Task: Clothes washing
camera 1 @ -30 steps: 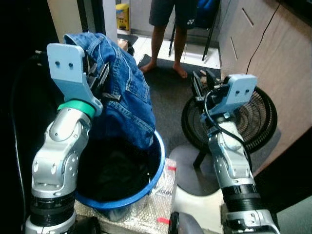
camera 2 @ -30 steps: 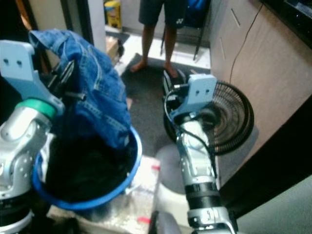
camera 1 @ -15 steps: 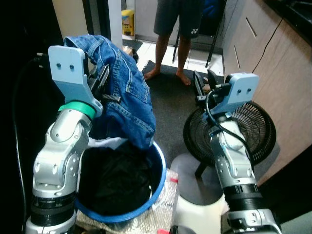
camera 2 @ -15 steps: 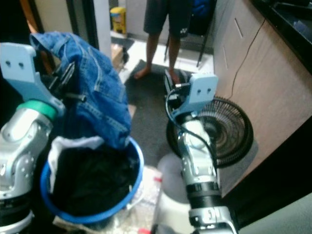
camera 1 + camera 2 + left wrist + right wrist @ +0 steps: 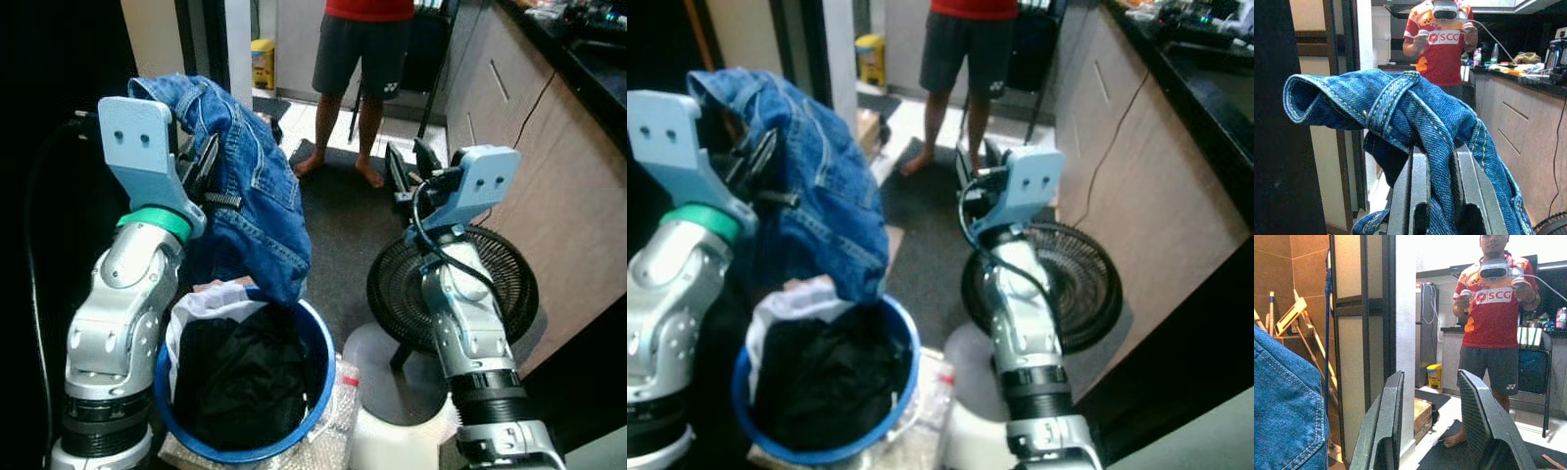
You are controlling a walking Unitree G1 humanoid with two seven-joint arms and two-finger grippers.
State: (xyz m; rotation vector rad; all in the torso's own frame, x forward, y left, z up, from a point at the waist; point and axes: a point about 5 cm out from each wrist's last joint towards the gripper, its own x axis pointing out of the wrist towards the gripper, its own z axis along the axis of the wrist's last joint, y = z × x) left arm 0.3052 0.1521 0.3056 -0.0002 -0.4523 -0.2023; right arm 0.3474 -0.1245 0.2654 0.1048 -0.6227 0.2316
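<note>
The left gripper (image 5: 1442, 161) is pinching a fold of blue jeans (image 5: 1400, 105) between its 2 black fingers (image 5: 1413, 196), the denim draping over them. Behind, a person in a red shirt (image 5: 1442, 46) is standing beside a dark countertop (image 5: 1520, 78) above wooden cabinets (image 5: 1528, 132).

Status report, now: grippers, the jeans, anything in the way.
Left gripper shut on jeans, raised above blue bucket. Right gripper open, empty. Floor fan and a person stand ahead.

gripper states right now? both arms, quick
Left gripper: shut on the blue jeans, held up above the blue bucket.
Right gripper: open, holding nothing.
</note>
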